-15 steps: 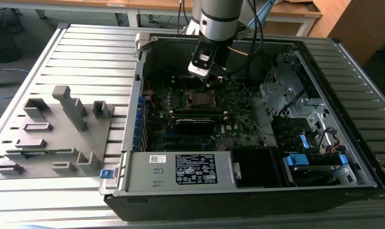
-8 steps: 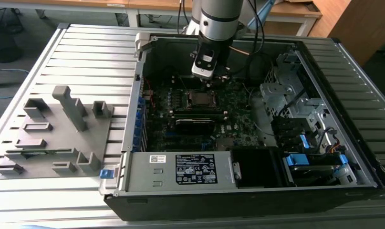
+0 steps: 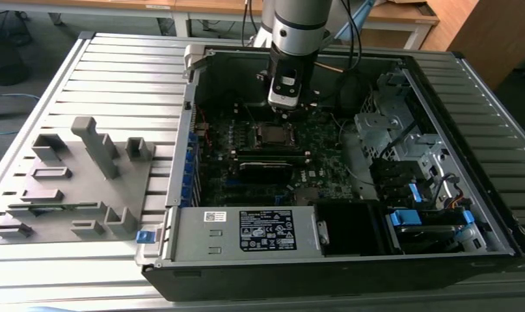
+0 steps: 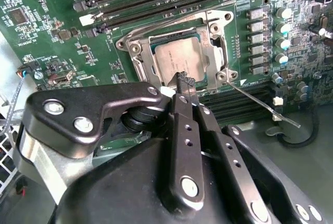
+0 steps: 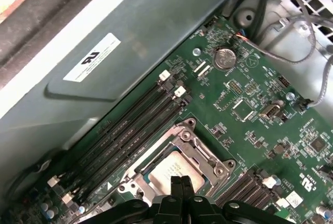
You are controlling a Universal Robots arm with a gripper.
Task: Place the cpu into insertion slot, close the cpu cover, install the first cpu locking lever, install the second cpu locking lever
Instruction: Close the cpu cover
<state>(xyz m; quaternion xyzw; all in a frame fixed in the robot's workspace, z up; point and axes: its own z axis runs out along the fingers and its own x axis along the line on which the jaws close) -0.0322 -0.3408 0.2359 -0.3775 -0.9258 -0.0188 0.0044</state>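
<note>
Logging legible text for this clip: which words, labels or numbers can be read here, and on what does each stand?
black-and-white label on the power supply box: print too small to read.
white sticker on the grey case wall: a mark and fine lines, not readable.
cpu top: faint engraving, unreadable.
motherboard: white lettering, too small to read.
Nothing can be quoted with confidence.

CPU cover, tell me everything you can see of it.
The cpu cover is a thin silvery metal frame with a large square window. It lies down flat on the green motherboard, framing the grey cpu. A thin wire lever angles out past one corner. The gripper, jaws together, sits at one edge; whether it touches is unclear.
</note>
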